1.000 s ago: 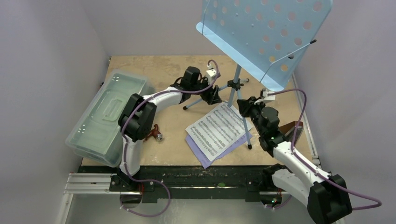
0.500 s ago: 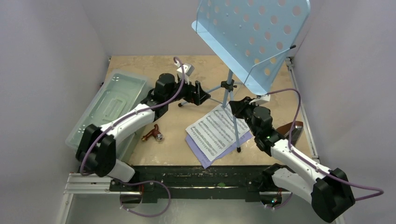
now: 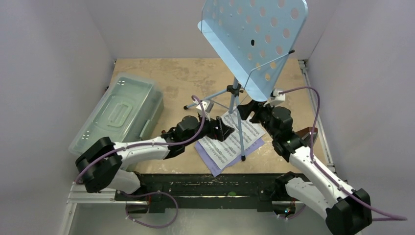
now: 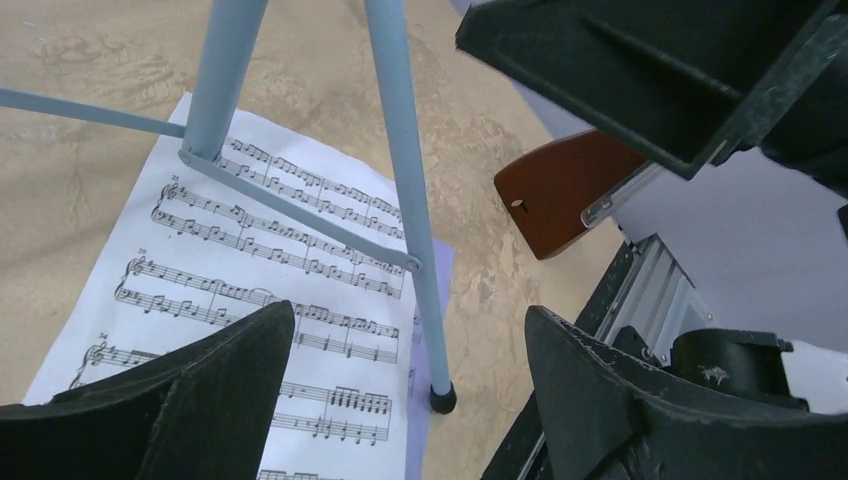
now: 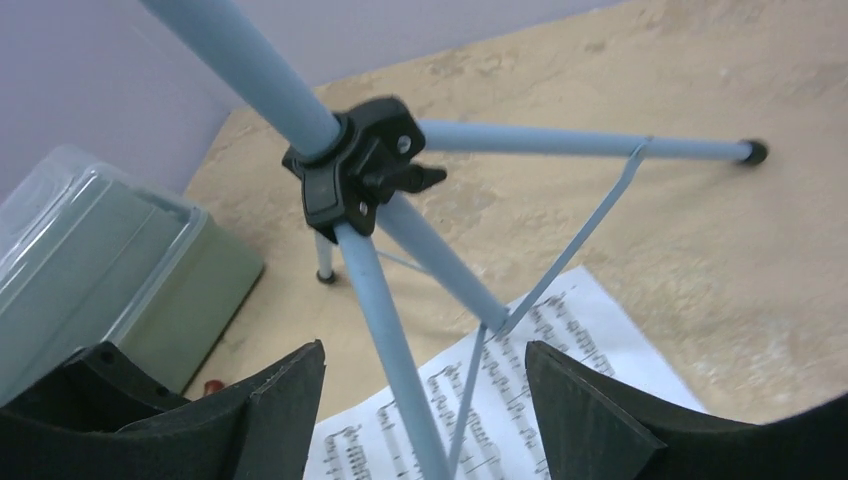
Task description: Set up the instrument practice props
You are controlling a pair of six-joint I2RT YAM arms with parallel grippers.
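Box, lid on, sits at worktop's left; contents unreadable through the plastic. My left claw and right claw both gape, empty, beside stand legs.

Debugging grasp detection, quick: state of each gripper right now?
Left gripper: open, holding nothing.
Right gripper: open, not gripping the music stand in front of it.
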